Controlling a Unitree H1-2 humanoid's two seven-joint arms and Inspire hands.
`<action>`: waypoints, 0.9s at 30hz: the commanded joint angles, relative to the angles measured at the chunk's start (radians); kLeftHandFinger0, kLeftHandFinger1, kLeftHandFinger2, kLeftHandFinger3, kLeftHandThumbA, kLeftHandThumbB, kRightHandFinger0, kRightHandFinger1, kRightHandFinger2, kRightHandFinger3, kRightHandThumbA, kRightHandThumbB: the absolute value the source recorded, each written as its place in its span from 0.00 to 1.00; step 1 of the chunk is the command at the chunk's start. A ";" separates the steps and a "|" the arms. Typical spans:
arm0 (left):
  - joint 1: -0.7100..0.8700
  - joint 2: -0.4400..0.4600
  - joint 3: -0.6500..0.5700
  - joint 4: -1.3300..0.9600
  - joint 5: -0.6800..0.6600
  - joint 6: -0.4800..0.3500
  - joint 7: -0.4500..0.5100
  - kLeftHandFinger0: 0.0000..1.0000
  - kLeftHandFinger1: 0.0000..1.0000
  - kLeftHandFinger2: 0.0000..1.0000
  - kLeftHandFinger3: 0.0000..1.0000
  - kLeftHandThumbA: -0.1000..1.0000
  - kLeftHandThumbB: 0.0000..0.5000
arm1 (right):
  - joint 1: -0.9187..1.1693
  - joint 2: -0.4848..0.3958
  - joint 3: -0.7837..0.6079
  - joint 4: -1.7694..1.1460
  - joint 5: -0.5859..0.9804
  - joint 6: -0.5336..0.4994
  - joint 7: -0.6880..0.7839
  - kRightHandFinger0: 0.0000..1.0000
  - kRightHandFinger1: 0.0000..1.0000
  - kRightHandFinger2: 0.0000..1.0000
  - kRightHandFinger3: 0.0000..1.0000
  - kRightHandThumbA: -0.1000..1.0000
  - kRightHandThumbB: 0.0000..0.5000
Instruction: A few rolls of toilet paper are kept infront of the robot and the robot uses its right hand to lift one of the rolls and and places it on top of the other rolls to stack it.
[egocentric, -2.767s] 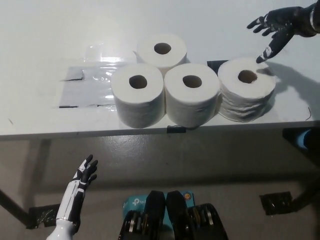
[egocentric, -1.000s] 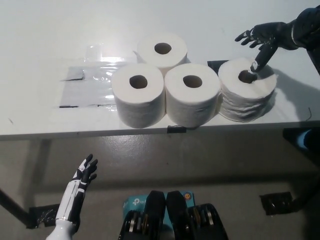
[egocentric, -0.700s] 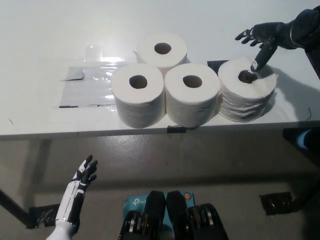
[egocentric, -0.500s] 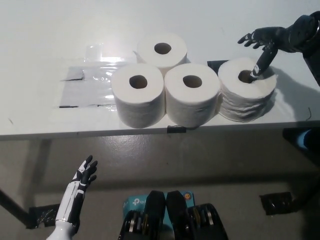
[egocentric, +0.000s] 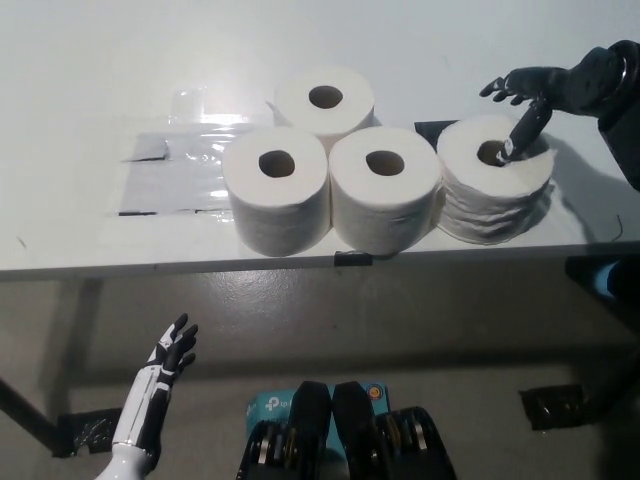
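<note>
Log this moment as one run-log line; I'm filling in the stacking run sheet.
phase: grasp starting | right hand: open, one finger in core of rightmost roll | left hand: open, idle in front of table | stacked: none

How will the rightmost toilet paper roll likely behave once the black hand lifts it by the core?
The rightmost roll looks soft: its side shows squashed ridges, so it will probably give under pressure. It seems light for its bulk. With the right hand reaching a finger into the core, it may tilt when raised. The left hand is held in front of the table.

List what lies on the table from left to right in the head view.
Clear plastic sheet → front left roll → back roll → front middle roll → right roll → right hand, one finger at that roll's core.
</note>
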 joint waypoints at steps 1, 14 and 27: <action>0.003 0.007 -0.003 -0.038 -0.002 -0.033 -0.010 1.00 1.00 1.00 1.00 0.99 0.25 | -0.032 0.012 -0.009 0.012 -0.008 -0.003 -0.033 1.00 1.00 1.00 1.00 0.95 0.76; -0.001 0.006 0.001 -0.039 -0.004 -0.029 -0.013 1.00 1.00 1.00 1.00 0.99 0.28 | -0.043 0.065 -0.005 0.118 -0.006 0.013 0.010 0.85 1.00 1.00 1.00 0.78 0.55; -0.002 0.008 0.006 -0.039 -0.010 -0.023 -0.013 1.00 1.00 1.00 1.00 1.00 0.26 | 0.034 0.029 0.033 0.095 -0.046 -0.040 -0.138 0.20 0.27 0.28 0.51 0.95 0.02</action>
